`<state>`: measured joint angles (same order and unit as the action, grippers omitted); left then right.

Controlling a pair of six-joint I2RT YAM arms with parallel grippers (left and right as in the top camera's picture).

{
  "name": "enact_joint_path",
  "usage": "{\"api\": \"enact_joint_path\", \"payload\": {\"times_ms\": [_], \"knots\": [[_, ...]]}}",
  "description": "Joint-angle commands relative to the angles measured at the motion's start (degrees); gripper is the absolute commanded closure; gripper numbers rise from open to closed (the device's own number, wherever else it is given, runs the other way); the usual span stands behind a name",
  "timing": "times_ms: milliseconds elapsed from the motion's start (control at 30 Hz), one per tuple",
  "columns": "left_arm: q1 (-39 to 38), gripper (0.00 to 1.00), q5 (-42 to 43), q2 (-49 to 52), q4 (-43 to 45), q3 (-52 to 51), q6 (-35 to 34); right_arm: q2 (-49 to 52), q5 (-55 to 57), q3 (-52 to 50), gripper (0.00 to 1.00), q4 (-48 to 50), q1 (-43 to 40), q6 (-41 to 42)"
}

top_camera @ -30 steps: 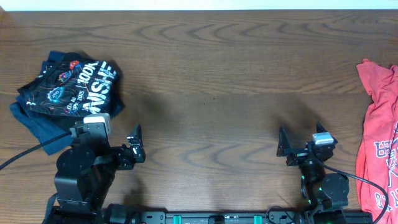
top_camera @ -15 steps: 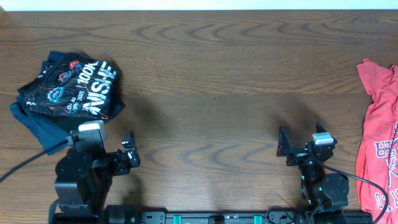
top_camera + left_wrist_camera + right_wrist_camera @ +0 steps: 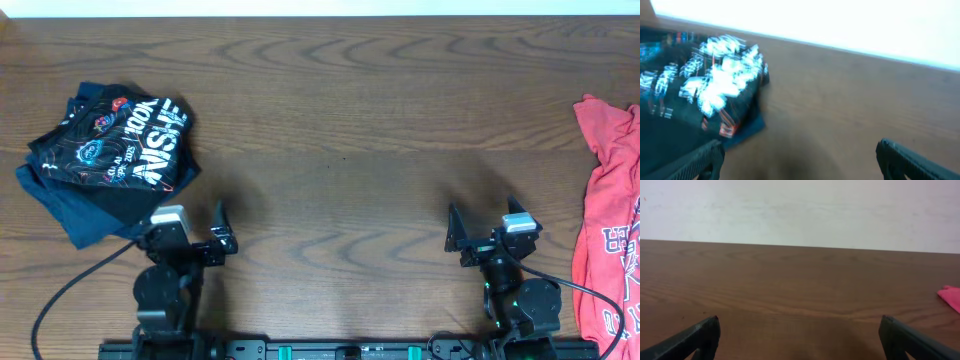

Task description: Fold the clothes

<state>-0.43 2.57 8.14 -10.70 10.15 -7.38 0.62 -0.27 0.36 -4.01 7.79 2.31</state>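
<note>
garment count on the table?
3: black jersey on top of a navy garment at far left, red T-shirt at the right edge, partly out of frame. More may be hidden under the jersey.

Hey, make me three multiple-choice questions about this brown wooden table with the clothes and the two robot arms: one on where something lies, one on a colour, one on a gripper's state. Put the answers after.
1. Where on the brown wooden table does the red T-shirt lie?
A. its middle
B. its right edge
C. its left edge

2. What colour is the big lettering on the black sports jersey?
A. yellow
B. white
C. green

3. How does the right gripper stand?
A. shut on the T-shirt
B. shut on nothing
C. open, holding nothing

Answers:
1 B, since the overhead view shows it draped at the right edge.
2 B, since the letters show white against the black cloth.
3 C, since the right wrist view shows its fingers wide apart with only bare table between them.
</note>
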Motion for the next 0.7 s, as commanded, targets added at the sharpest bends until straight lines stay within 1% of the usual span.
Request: {"api": "enact_joint_path", "payload": {"times_ms": [0,167,267,400,500,633,667], "knots": [[0.24,0.02,-0.68,-2.91,6.23,-4.42,0.94,-0.35,-0.37,-0.04,0.01,-0.24,0.37,-0.68],[0.26,0.02,-0.72,-6.58,17.70,-9.79,2.47,-0.35,-0.37,-0.04,0.01,-0.24,0.37,-0.68],[0.24,0.02,-0.70,-8.02,19.28,-9.92,2.45,-0.35,-0.37,-0.04,0.01,-0.24,0.37,-0.68],[0.24,0.02,-0.70,-8.04,17.25,-9.92,2.45,-0.35,-0.37,-0.04,0.01,-0.24,0.37,-0.68],[0.24,0.02,-0.70,-8.04,13.75,-9.92,2.45,-0.35,-0.37,-0.04,0.01,-0.24,0.37,-0.68],[0.24,0.02,-0.70,-8.04,6.64,-9.92,2.45,-0.35,-0.37,-0.04,0.01,-0.24,0.37,-0.68],[0.24,0.02,-0.68,-7.93,6.78,-9.92,2.43,-0.35,-0.37,-0.04,0.01,-0.24,0.37,-0.68]]}}
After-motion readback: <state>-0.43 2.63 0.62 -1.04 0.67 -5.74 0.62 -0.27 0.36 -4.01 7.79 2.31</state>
